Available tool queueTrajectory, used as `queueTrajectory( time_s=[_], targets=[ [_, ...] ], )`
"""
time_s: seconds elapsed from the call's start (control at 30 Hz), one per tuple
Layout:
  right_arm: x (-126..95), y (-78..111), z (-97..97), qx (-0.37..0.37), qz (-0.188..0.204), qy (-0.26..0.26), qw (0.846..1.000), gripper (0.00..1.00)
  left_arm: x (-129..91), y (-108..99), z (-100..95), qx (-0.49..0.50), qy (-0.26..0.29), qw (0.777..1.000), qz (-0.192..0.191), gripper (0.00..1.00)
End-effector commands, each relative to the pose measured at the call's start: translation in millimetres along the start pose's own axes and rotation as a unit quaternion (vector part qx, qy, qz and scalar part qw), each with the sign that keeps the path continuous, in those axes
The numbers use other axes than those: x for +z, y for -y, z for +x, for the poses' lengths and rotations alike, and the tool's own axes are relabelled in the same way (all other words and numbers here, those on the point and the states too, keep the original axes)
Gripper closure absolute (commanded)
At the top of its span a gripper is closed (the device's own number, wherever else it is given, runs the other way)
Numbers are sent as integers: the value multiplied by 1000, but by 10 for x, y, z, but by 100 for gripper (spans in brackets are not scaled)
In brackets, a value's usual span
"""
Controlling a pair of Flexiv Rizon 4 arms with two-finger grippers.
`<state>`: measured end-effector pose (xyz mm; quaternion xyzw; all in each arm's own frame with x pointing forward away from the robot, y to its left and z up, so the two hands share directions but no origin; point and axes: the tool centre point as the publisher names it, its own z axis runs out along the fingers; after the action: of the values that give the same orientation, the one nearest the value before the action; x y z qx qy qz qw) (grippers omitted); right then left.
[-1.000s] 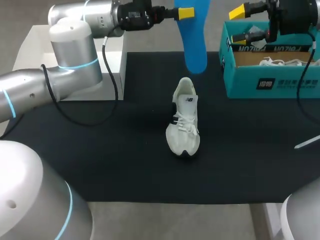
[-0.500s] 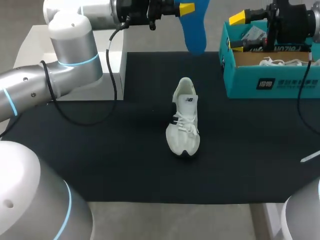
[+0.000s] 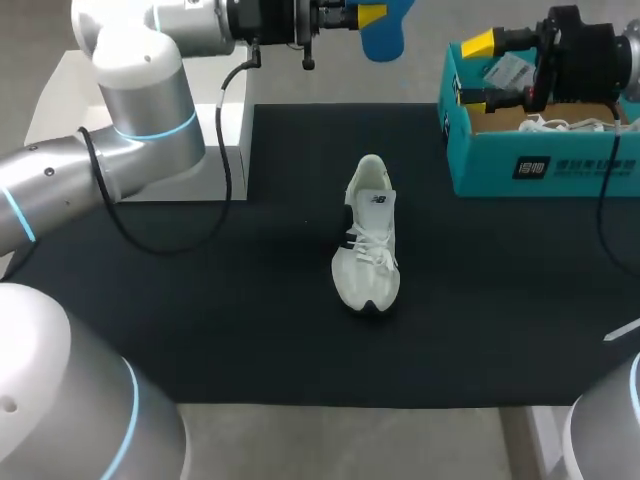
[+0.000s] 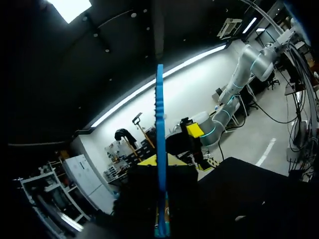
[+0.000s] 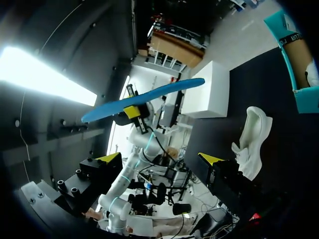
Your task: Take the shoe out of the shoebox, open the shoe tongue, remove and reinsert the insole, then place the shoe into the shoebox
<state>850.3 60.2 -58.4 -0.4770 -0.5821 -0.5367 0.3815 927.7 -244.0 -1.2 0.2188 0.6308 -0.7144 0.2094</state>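
A white shoe (image 3: pixel 368 240) stands upright in the middle of the black mat, toe toward the near edge. High above its far side my left gripper (image 3: pixel 371 14) is shut on a blue insole (image 3: pixel 384 38), which hangs from it. In the left wrist view the insole (image 4: pixel 160 144) appears edge-on between the yellow tips of the left gripper (image 4: pixel 160 164). My right gripper (image 3: pixel 475 70) stands open over the left end of the teal shoebox (image 3: pixel 540 165), nothing between its fingers. From the right wrist view, the right gripper (image 5: pixel 160 158) faces the insole (image 5: pixel 144 97) and the shoe (image 5: pixel 251 139).
A white box (image 3: pixel 232 135) stands at the mat's back left corner. Inside the shoebox lie white laces and paper (image 3: pixel 560 124). The black mat (image 3: pixel 200 300) stretches around the shoe on all sides.
My left gripper has turned the insole, so less of it shows in the head view. My right gripper has shifted slightly by the shoebox. The shoe has not moved.
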Motion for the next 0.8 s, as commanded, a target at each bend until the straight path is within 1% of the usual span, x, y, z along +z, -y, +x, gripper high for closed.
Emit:
queueTrajectory(
  time_s=[0.03, 0.07, 0.43, 0.57, 0.63, 0.67, 0.7, 0.77, 0.8],
  targets=[
    [12, 29, 5, -1, -1, -1, 1000, 0, 42, -1, 18, 415, 108, 903, 20, 100],
    [12, 32, 16, -3, -1, -2, 1000, 0, 45, 16, 7, 426, 112, 898, 14, 100],
    [7, 65, 10, 4, 1, -1, 1000, 0, 45, 16, 7, 426, 112, 898, 14, 100],
    [35, 52, 58, -2, -1, -20, 1000, 0, 45, 16, 7, 426, 112, 898, 14, 100],
    [38, 38, 90, -8, -4, -26, 1000, 0, 60, 35, 4, 440, 132, 886, 54, 100],
    [37, 31, 106, -10, -5, -28, 1000, 0, 62, 42, 11, 477, 116, 869, 64, 100],
    [34, 23, 122, -11, -6, -28, 1000, 0, 59, 17, 36, 493, 90, 863, 60, 100],
    [23, 5, 154, -16, -8, -26, 999, 0, 53, -13, 63, 483, 93, 868, 66, 100],
    [13, -7, 174, -20, -11, -23, 999, 0, 46, -34, 88, 476, 75, 874, 63, 100]
  ],
)
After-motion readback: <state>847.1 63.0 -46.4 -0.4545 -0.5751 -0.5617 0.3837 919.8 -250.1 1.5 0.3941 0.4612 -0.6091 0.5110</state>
